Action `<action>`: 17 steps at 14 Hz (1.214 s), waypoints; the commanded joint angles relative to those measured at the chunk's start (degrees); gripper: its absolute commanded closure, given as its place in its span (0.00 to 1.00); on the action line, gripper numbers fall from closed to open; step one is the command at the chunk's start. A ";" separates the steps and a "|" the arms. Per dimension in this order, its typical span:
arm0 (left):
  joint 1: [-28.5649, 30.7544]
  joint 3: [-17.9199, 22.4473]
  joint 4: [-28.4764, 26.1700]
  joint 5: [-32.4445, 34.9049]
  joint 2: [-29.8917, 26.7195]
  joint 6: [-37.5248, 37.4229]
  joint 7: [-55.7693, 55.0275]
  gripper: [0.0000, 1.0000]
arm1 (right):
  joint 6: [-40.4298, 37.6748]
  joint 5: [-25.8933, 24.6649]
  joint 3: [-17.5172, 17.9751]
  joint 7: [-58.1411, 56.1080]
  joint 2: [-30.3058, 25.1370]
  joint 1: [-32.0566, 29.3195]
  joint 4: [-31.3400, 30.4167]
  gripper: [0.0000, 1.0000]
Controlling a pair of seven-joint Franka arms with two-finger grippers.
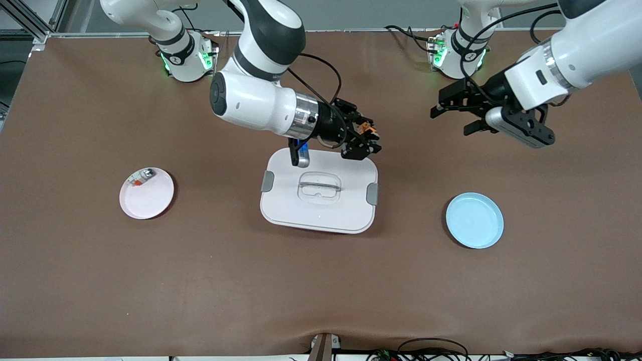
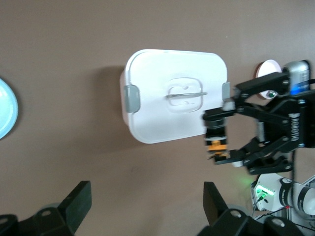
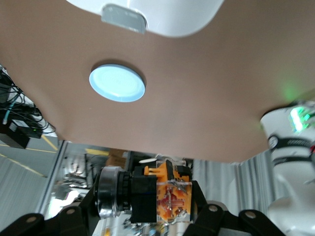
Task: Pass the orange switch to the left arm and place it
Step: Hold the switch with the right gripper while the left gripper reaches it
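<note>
My right gripper [image 1: 365,136] is shut on the orange switch [image 1: 370,129] and holds it in the air over the edge of the white box [image 1: 291,200] that lies farthest from the front camera. The right wrist view shows the switch [image 3: 165,196] between the right gripper's [image 3: 152,212] jaws, with its black body and orange block end. The left wrist view shows the switch [image 2: 216,141] beside the box [image 2: 152,118]. My left gripper [image 1: 450,122] is open and empty, up in the air toward the left arm's end of the table, pointing at the right gripper. Its jaws [image 2: 146,202] stand wide apart.
A blue plate [image 1: 474,220] lies toward the left arm's end of the table, nearer the front camera than the left gripper. A pink plate [image 1: 150,200] with a small silver-and-clear part [image 1: 141,176] lies toward the right arm's end. The box stands mid-table.
</note>
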 commanded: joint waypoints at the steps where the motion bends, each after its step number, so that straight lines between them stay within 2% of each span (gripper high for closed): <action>1: 0.53 -1.88 -6.31 -1.58 -3.90 4.51 0.03 0.11 | 1.72 3.14 -0.75 4.24 2.08 1.18 3.47 0.85; 3: 0.45 -3.37 -9.39 -3.68 -4.08 9.16 0.03 0.19 | 1.81 3.14 -0.75 5.48 2.96 1.27 4.88 0.85; 8: 0.27 -4.34 -11.85 -10.54 -3.81 14.09 0.03 0.28 | 1.72 3.14 -0.75 5.75 3.14 1.27 4.88 0.85; 12: 0.18 -6.36 -14.58 -13.97 -2.76 21.03 0.38 0.32 | 1.72 3.14 -0.75 5.75 3.14 1.36 4.88 0.85; 17: 0.18 -8.21 -15.82 -16.35 -1.53 25.08 0.74 0.35 | 1.81 3.14 -0.75 5.75 3.14 1.71 4.97 0.85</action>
